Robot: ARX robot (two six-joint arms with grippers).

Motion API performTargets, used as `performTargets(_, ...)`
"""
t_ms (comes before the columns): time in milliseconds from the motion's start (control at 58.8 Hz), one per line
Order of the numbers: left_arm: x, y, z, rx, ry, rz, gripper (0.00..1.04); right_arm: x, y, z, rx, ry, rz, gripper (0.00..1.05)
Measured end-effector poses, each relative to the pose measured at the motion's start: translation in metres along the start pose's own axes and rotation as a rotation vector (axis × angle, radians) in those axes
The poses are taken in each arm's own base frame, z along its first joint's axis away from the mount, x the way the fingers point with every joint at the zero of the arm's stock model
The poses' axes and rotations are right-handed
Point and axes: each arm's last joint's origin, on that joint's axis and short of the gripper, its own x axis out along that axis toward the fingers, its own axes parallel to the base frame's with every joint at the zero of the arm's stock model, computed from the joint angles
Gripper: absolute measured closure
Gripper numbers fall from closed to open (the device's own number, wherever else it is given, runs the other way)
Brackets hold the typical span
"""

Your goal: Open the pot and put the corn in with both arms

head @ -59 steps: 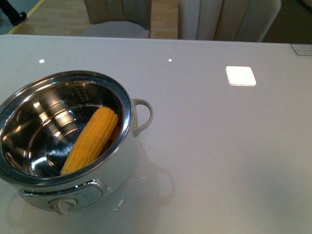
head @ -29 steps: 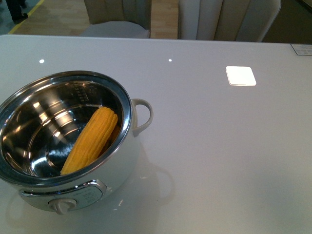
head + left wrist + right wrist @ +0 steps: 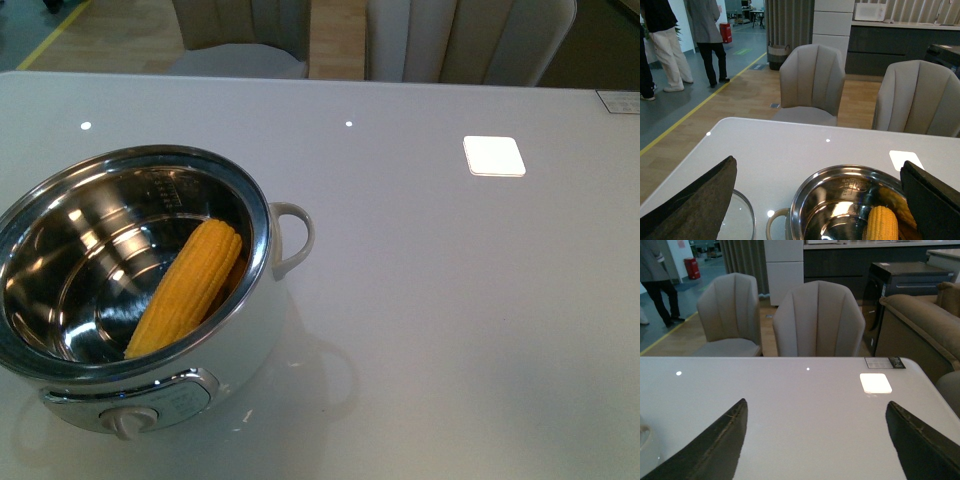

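Nothing on the counter has shifted since a second ago: you see the pot and the cob exactly where they were, and only the bit of a person's foot at the far top-left corner of the front view has slipped out of sight.

Your large round electric pot, white-bodied with a shiny steel interior and rim, sits uncovered at the near left of the pale grey glossy counter. Its white loop side handle points to the right and its front control knob faces you. The yellow husked corn cob lies inside the pot, leaning along the right-hand inner wall with its broad end away from you and its tapered end toward the knob.

From the left wrist view you look down over the same pot, with the corn in it, and a round glass lid lies flat on the counter just beside the pot, only partly visible. The left gripper has its dark fingers spread wide and released, holding nothing.

From the right wrist view the right gripper also has its fingers spread apart and empty, above bare counter. Two beige upholstered chairs stand behind the counter's far edge.
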Motion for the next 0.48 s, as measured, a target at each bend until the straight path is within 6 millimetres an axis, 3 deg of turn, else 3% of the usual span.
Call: performTargets(476,0.0,0.0,0.0,0.0,0.0,0.0,0.07,0.0,0.0,0.0,0.0,0.0,0.0,0.09)
